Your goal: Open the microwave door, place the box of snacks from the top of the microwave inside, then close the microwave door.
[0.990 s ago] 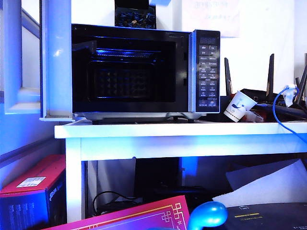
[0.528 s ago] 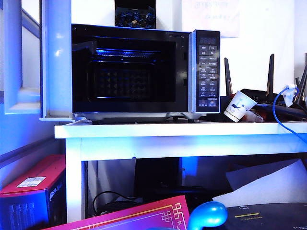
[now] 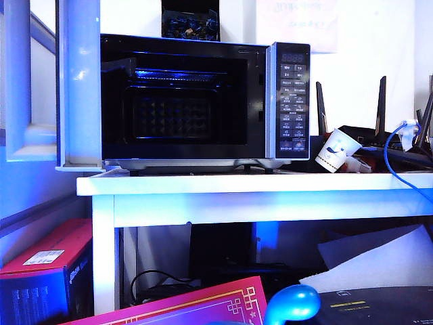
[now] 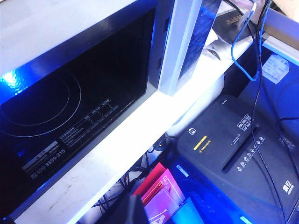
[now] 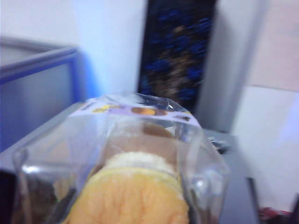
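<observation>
The microwave (image 3: 203,101) stands on the white table (image 3: 237,184) with its dark cavity exposed. The microwave door (image 3: 81,88) is swung wide to the left, pale inner frame showing. In the right wrist view the box of snacks (image 5: 140,158), clear with a yellowish cake inside, fills the near field. My right gripper (image 5: 133,212) is shut on it, above the microwave's grey top (image 5: 236,186); its fingers are mostly hidden. Neither the box nor either gripper shows in the exterior view. Only a dark sliver of my left gripper (image 4: 124,212) appears, low beside the table edge, below the microwave's glossy black surface (image 4: 93,93).
A dark container with blue pieces (image 3: 191,24) sits on the microwave top, against the wall. A white paper cup (image 3: 337,150), router antennas (image 3: 382,101) and a blue cable (image 3: 399,159) crowd the table's right. A black shredder (image 4: 229,149) and a pink box (image 3: 203,305) lie below.
A pale shape at the exterior view's top edge, right of the dark container, has gone out of frame upward. The microwave, door and table items have not moved.
</observation>
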Robot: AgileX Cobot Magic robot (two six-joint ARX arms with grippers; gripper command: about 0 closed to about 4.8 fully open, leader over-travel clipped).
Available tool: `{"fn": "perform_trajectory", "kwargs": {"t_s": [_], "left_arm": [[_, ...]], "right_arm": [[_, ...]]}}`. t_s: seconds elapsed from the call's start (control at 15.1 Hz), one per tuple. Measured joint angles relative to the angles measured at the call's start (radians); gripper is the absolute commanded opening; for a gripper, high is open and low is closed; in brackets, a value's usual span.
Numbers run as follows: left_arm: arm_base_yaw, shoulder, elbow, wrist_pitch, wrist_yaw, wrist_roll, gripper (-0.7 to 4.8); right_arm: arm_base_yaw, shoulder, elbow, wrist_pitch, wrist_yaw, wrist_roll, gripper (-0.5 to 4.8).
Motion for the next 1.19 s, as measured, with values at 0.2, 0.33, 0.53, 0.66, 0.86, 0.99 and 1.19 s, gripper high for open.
{"fn": "perform_trajectory", "kwargs": {"t_s": [0.2,0.33,0.53,0.66,0.86,0.99,1.19], "left_arm": [[0.000,0.000,0.000,0.000,0.000,0.000,-0.06],[0.000,0.000,0.000,0.000,0.000,0.000,-0.06],[0.000,0.000,0.000,0.000,0.000,0.000,-0.06],[0.000,0.000,0.000,0.000,0.000,0.000,-0.06],[0.000,0.000,0.001,0.000,0.000,0.000,-0.06],[0.000,0.000,0.000,0.000,0.000,0.000,-0.06],[0.000,0.000,0.000,0.000,0.000,0.000,-0.06]], "right_arm": [[0.002,0.000,-0.005,-0.014,-0.031,0.000,2.60],[0.001,-0.004,-0.060,0.038,-0.053,0.000,2.60],[0.001,-0.003,-0.162,0.116,-0.057,0.001,2.60],[0.001,-0.003,-0.226,0.193,-0.080,0.003,2.61],[0.001,-0.004,-0.307,0.278,-0.124,0.005,2.60],[0.001,-0.026,-0.381,0.314,-0.140,0.006,2.60],[0.001,-0.087,-0.562,0.479,-0.139,0.008,2.60]]}}
